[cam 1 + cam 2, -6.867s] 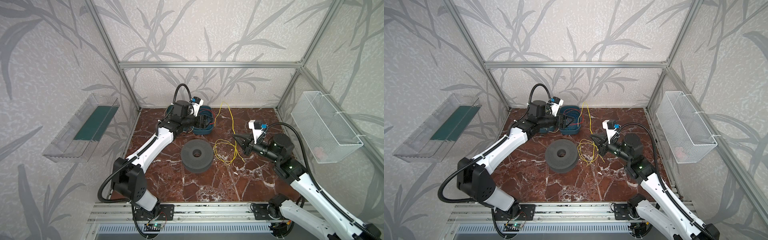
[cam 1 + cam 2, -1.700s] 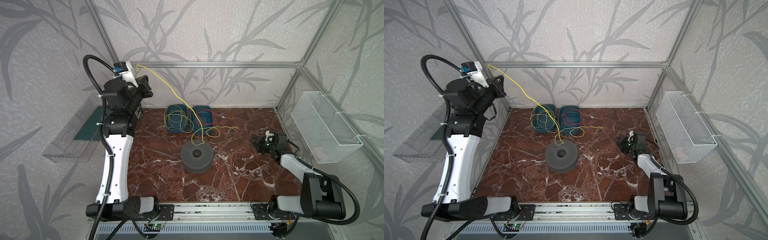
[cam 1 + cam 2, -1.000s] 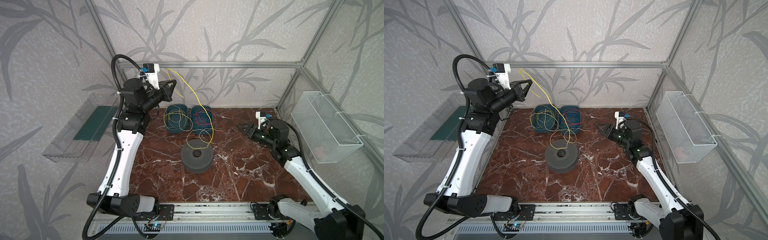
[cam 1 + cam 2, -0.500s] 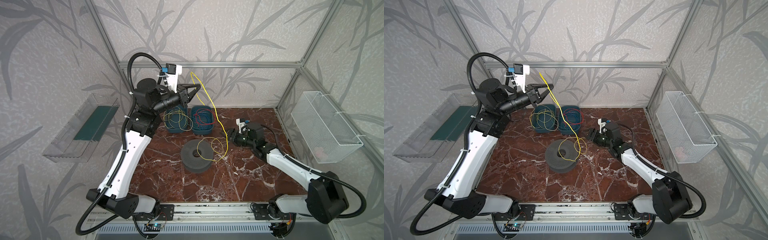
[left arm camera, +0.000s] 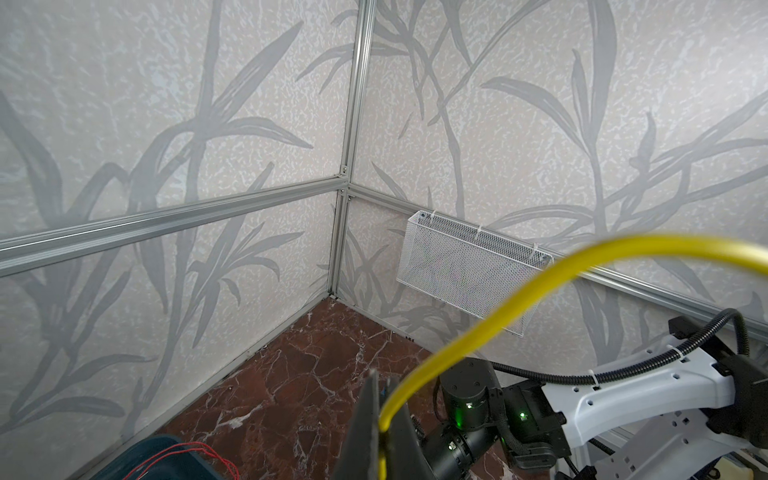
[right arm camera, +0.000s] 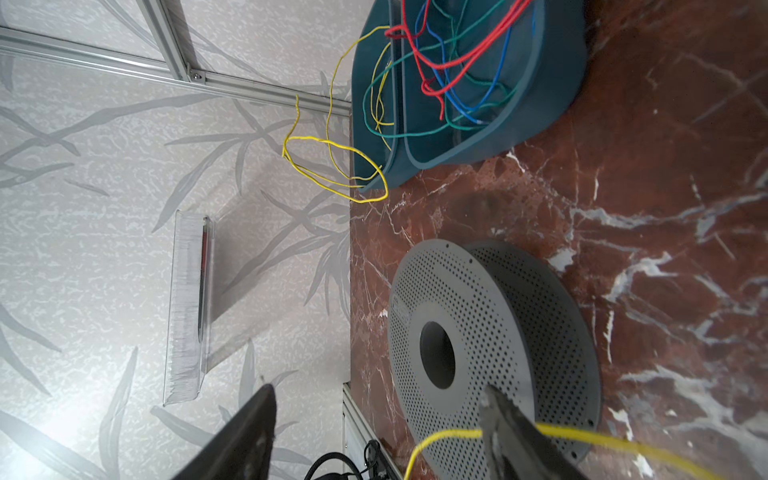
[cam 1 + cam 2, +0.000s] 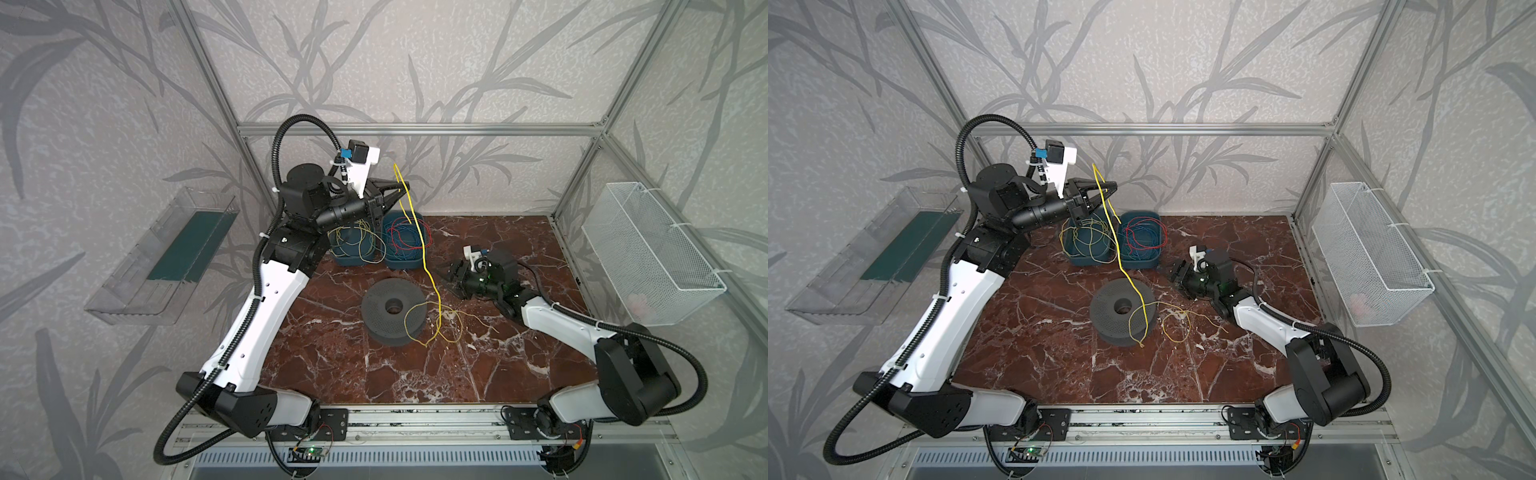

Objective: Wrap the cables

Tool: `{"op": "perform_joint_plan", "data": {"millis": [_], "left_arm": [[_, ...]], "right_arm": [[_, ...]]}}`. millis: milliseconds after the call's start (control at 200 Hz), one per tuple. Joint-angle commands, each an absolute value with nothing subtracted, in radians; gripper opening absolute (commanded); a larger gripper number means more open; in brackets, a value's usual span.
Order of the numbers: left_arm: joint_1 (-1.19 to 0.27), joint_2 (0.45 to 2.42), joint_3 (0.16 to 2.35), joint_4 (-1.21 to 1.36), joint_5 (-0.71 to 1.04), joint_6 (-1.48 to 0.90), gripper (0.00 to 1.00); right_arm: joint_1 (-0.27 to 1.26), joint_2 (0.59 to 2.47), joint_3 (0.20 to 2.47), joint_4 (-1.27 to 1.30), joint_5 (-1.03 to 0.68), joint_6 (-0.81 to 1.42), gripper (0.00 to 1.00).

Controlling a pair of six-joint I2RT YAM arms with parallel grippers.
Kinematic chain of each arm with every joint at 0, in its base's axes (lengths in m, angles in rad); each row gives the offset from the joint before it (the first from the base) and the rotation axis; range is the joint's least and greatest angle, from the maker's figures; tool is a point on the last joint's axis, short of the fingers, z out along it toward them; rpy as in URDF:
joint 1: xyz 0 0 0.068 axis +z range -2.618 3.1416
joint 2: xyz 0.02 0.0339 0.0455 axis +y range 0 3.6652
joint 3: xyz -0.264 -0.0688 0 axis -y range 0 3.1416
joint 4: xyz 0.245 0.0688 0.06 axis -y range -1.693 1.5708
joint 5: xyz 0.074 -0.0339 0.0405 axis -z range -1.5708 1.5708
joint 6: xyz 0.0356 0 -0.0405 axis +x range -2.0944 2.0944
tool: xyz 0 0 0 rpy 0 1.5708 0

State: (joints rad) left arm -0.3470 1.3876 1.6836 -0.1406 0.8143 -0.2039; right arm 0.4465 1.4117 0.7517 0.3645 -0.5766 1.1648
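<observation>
— Starting with the left gripper. Gripping anything?
— Pinching the yellow cable tight, up high over the two blue tubs. Showing plainly from the left wrist as well: fingers pressing together on the cable, leaving a long bend arching up above.

— And trailing where from there?
— Slanting down past the right-hand tub, crossing the rim of the grey spool, then lying in loose loops on the marble table. Looping once over the spool's edge and once just beside it, toward the right arm.

— Checking the right gripper now. Closing on anything?
— Standing wide apart, clamping nothing. Hovering low beside the spool and pointing toward it. From the right wrist, seeing a stretch of the cable crossing between the spread fingers, close by one fingertip. Touching it or not: cannot tell.

— Standing on edge or lying flat, that spool?
— Lying flat with the hole facing up, mid-table, just in front of the tubs.

— Holding what, those tubs?
— Holding more yellow cables in the left-hand one, some spilling over the rim. Holding red, blue and green wires in the right-hand one.

— Anything on the walls?
— Noting a white mesh basket hanging on the right wall and a clear tray on the left, both well apart from the grippers.
</observation>
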Motion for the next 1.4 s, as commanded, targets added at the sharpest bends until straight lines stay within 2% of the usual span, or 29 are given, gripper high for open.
{"op": "perform_joint_plan", "data": {"millis": [0,145,210,495,655,735,770,810,855,915,945,975,1100,1169,1314,1394], "left_arm": [[-0.351,1.376,1.682,-0.103,0.838,-0.162,0.00],[-0.353,1.379,1.679,-0.120,0.831,-0.131,0.00],[-0.353,1.381,1.678,-0.111,0.828,-0.134,0.00],[-0.363,1.391,1.685,-0.061,0.856,-0.161,0.00],[-0.367,1.382,1.687,-0.057,0.862,-0.164,0.00],[-0.369,1.371,1.669,-0.039,0.871,-0.182,0.00],[-0.369,1.365,1.661,-0.034,0.871,-0.185,0.00],[-0.371,1.354,1.652,-0.034,0.871,-0.183,0.00],[-0.371,1.341,1.639,-0.039,0.871,-0.175,0.00],[-0.371,1.321,1.625,-0.075,0.850,-0.137,0.00],[-0.370,1.311,1.621,-0.108,0.832,-0.107,0.00],[-0.371,1.297,1.611,-0.143,0.806,-0.072,0.00],[-0.359,1.195,1.468,-0.169,0.621,0.006,0.00],[-0.353,1.122,1.370,-0.183,0.442,0.029,0.00],[-0.314,0.952,1.172,-0.225,-0.086,-0.023,0.00],[-0.219,0.879,1.094,-0.307,-0.245,-0.125,0.00]], "right_arm": [[0.452,1.322,0.730,0.338,-0.573,1.180,0.76],[0.489,1.309,0.729,0.309,-0.570,1.231,0.76],[0.533,1.338,0.706,0.377,-0.535,1.287,0.75],[0.609,1.626,0.837,0.631,-0.551,1.423,0.79],[0.619,1.769,0.904,0.634,-0.482,1.425,0.80],[0.611,1.854,0.985,0.681,-0.527,1.439,0.76],[0.611,1.881,1.004,0.701,-0.533,1.444,0.72],[0.611,1.903,1.025,0.717,-0.537,1.444,0.62],[0.609,1.916,1.037,0.709,-0.536,1.449,0.44],[0.604,1.914,1.019,0.733,-0.533,1.461,0.15],[0.598,1.904,1.008,0.732,-0.538,1.461,0.06],[0.588,1.885,0.993,0.763,-0.538,1.453,0.00],[0.506,1.760,0.944,0.644,-0.533,1.377,0.00],[0.438,1.661,0.941,0.525,-0.526,1.298,0.00],[0.321,1.513,0.940,0.351,-0.486,1.199,0.00],[0.293,1.479,0.932,0.337,-0.449,1.199,0.00]]}}
